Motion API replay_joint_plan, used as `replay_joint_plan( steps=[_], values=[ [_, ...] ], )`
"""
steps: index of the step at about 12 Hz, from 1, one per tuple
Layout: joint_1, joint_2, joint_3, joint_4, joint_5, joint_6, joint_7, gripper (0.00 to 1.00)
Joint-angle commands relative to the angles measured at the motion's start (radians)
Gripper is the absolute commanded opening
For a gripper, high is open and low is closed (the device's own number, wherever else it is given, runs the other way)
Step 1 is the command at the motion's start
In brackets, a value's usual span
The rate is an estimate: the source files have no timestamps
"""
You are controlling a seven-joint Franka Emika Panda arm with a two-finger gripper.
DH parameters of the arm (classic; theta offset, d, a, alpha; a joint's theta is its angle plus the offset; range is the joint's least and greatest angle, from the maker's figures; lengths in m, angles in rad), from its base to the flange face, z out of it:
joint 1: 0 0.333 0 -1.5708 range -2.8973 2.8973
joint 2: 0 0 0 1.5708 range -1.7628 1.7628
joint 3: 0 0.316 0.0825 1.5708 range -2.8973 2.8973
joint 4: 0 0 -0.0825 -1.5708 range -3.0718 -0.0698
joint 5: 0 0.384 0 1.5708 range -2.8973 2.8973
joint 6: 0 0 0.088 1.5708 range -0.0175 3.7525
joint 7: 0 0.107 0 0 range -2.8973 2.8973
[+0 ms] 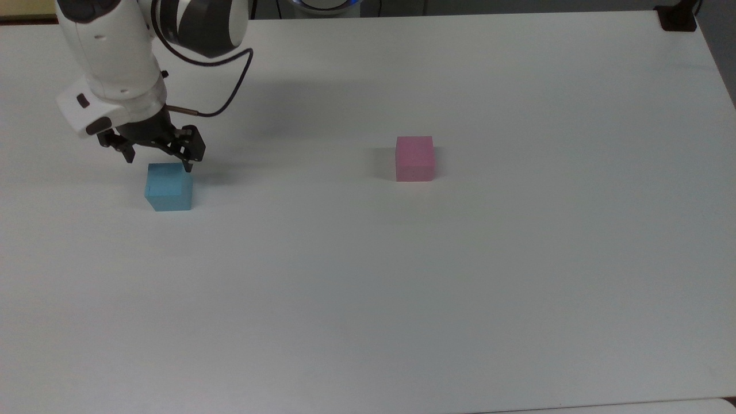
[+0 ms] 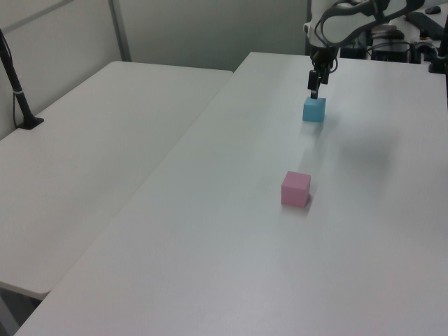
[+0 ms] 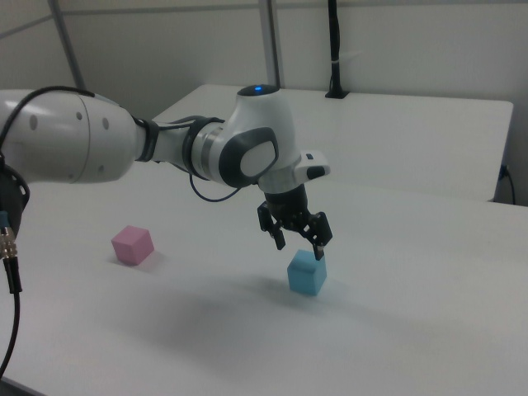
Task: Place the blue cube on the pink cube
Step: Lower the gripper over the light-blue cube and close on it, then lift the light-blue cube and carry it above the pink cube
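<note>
The blue cube (image 1: 168, 187) (image 2: 313, 109) (image 3: 307, 273) rests on the white table at the top view's left. My gripper (image 1: 158, 163) (image 2: 314, 89) (image 3: 299, 245) hangs open just above it, fingers pointing down and spread wider than the cube, not touching it. The pink cube (image 1: 414, 158) (image 2: 295, 189) (image 3: 133, 244) sits alone near the table's middle, well to the top view's right of the blue one.
The white table (image 1: 402, 287) stretches wide around both cubes. A second white table (image 2: 91, 161) adjoins it on the left view's left, with a black post (image 2: 17, 91) standing on it. A black mount (image 1: 677, 18) sits at the top view's far right corner.
</note>
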Motion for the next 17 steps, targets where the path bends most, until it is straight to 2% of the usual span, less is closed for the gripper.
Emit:
replay_joint_plan(
  steps=[1,7,8,11,12,15,17],
  values=[
    [0.01,0.028,-0.008,-0.006,-0.005,0.054,0.056,1.0],
    [0.01,0.065,-0.005,-0.009,-0.025,0.094,0.055,1.0],
    [0.01,0.067,-0.005,-0.009,-0.045,0.094,0.055,0.93],
    [0.013,0.064,-0.002,-0.007,-0.053,0.081,0.056,0.54],
    [0.018,0.048,0.002,-0.009,-0.052,0.076,0.056,0.48],
    [0.029,-0.051,0.018,-0.009,-0.047,-0.033,0.058,0.46],
    [0.038,-0.155,0.083,-0.01,-0.038,-0.155,0.076,0.46]
  ],
)
